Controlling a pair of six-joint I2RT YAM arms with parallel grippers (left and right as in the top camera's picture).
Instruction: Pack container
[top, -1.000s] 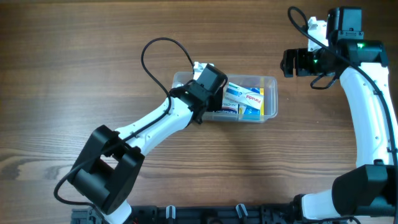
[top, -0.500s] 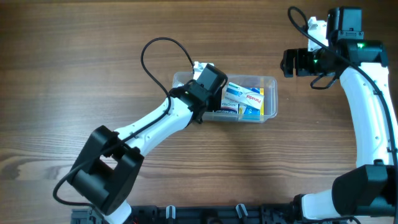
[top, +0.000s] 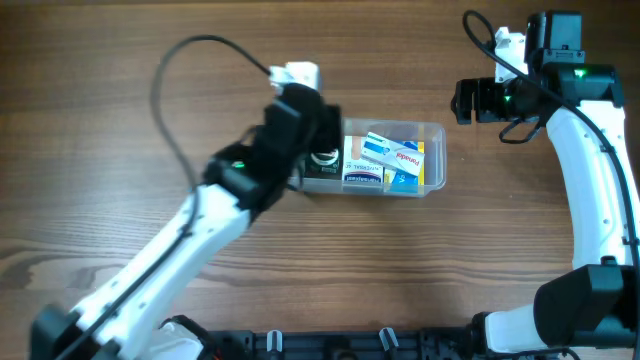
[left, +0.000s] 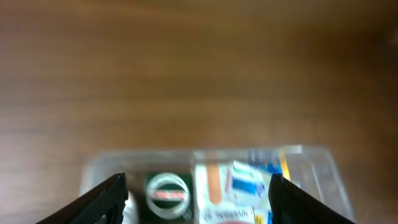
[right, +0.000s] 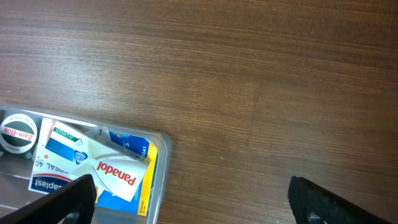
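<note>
- Container (top: 438, 150): clear rectangular tub, near mid-table, long side running left to right, upright. Right end wall and rim show plainly in the right wrist view (right: 163, 163).
- Contents: a white Panadol box (top: 405, 157) lies slantwise on top of a yellow-and-blue box (top: 428, 172). A Hansaplast box (right: 46, 183) lies beside them, and a round Zam-Buk tin (right: 17, 132) sits toward the left end. The tub looks close to full; no loose item shows on the wooden table (top: 100, 100).
- Left gripper (left: 198, 183): released, fingers spread wide with nothing between them. It hangs over the left part of the tub and looks down on the tin. The wrist view is blurred, so its height above the rim is hard to judge.
- Right gripper (right: 189, 182): also released and empty, over bare table, well beyond the tub's right end.
- Judgement: packing seems nearly done or finished.
- Risk: the tub is light plastic. A left finger (left: 109, 198) brushing the rim on any low pass could shove or tip it.
- Risk: the Panadol box rests tilted and unseated. A nudge could lever it up over the rim.
- Risk: the left arm's cable loop (top: 170, 70) hangs loose, though away from the tub.
</note>
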